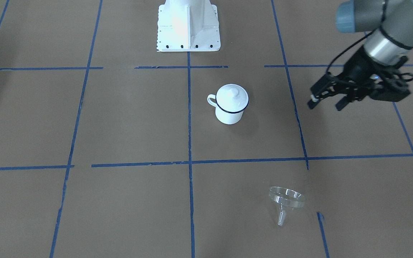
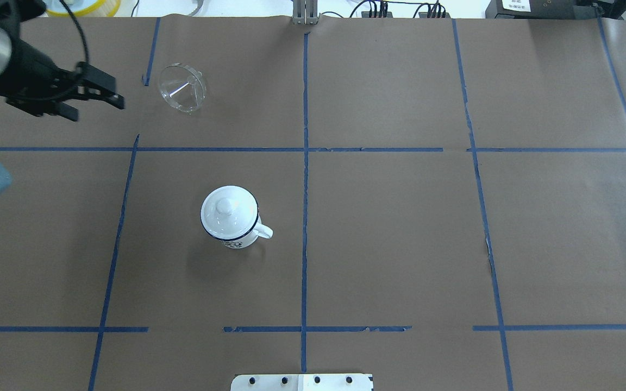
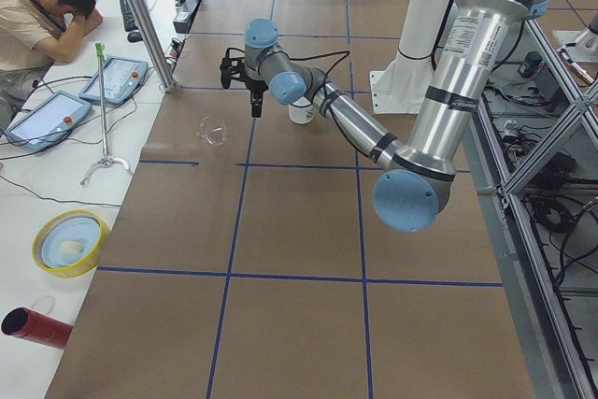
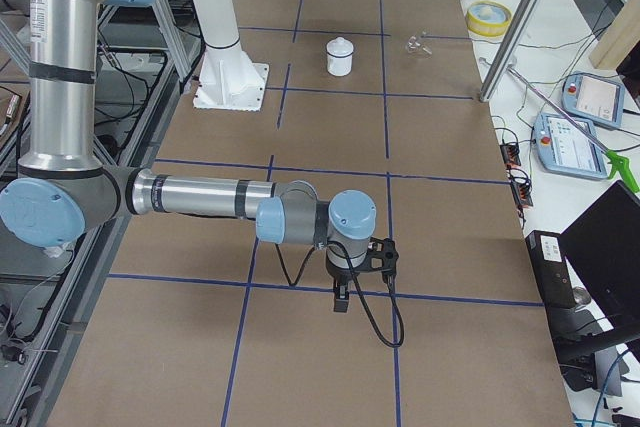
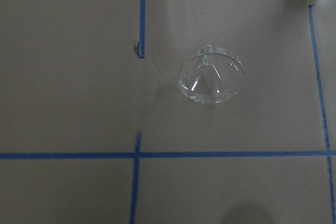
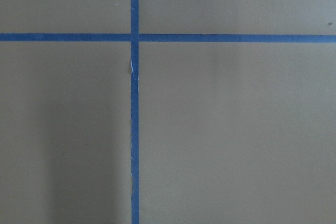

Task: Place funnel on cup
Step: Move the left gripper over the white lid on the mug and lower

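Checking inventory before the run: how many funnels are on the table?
1. The funnel lies tipped over on the far side of the table, beyond the cup and near the left tool. None seems hidden.

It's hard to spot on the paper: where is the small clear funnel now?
Overhead view: the small clear funnel lies at upper left, beside the left gripper, beyond the white enamel mug.
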